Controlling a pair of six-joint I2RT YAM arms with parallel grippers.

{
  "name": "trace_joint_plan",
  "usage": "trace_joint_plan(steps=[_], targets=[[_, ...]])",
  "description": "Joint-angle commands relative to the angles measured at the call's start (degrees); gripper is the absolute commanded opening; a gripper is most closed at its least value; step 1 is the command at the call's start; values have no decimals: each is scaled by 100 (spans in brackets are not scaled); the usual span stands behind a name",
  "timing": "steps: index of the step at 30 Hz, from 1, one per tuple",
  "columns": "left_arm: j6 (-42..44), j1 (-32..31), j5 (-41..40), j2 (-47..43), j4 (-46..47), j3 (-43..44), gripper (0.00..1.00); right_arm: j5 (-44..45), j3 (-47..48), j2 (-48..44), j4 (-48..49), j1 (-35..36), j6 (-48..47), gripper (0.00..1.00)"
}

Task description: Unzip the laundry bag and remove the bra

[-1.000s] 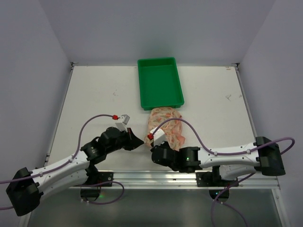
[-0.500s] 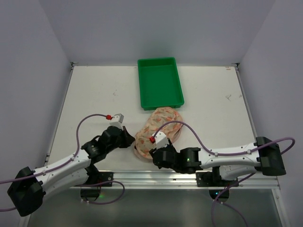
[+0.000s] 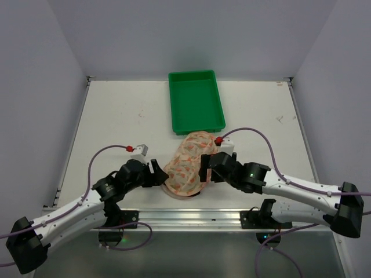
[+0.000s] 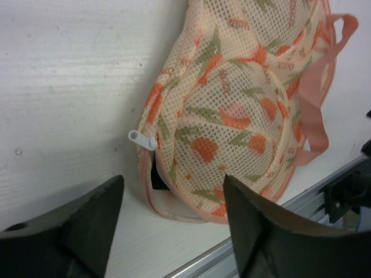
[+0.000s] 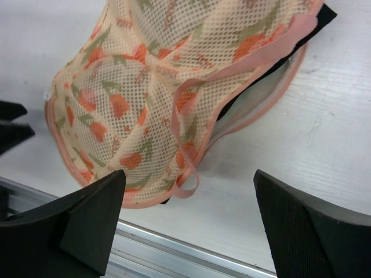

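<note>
On my left wrist camera, the left gripper has its jaws apart and holds nothing. Just beyond them the laundry bag lies on the white table. Its white zipper pull points left, above a short dark gap. The pink loop is at the right.

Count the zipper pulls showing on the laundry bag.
1: a white pull on the edge of the bag, left wrist view, beside a small opening. Others may be hidden.

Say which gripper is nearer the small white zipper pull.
Left. The left gripper faces the zipper pull on the floral mesh bag; the right gripper sits across the bag.
</note>
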Motion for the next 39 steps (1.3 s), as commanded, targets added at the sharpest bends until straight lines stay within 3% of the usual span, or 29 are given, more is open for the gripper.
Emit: trace_joint_plan(steps=[1,3,8,12,16,22,28,30,36,39], targets=[[-48,-115,131,-132,-320,337,78,-453,-226,-368,-62,-443,332,94],[241,-133,-1,-10,-479,619,88,-523,-305,-482,-53,-759,393,94],[1250,-159,-327,1263,-427,1893,89,-831,-481,-641,-53,-1427,587,95],[1903,-203,-529,2475,-146,2764,82,-972,-517,-720,-53,-1753,570,96],[2193,-238,-538,3801,250,3300,68,-990,-552,-913,-62,-1999,447,96],[1904,-326,-486,4753,769,3083,60,-972,-762,-1300,-62,-2131,350,96],[570,-422,-415,4607,839,2100,43,-981,-859,-1344,-62,-2184,315,96],[-63,-545,-415,4404,822,1774,41,-981,-868,-1318,-27,-2202,280,96],[-1435,-1046,-678,3341,646,1034,45,-1068,-851,-1195,158,-2202,183,96],[-1735,-1187,-950,2927,585,1086,55,-1104,-833,-1142,228,-2219,157,96]])
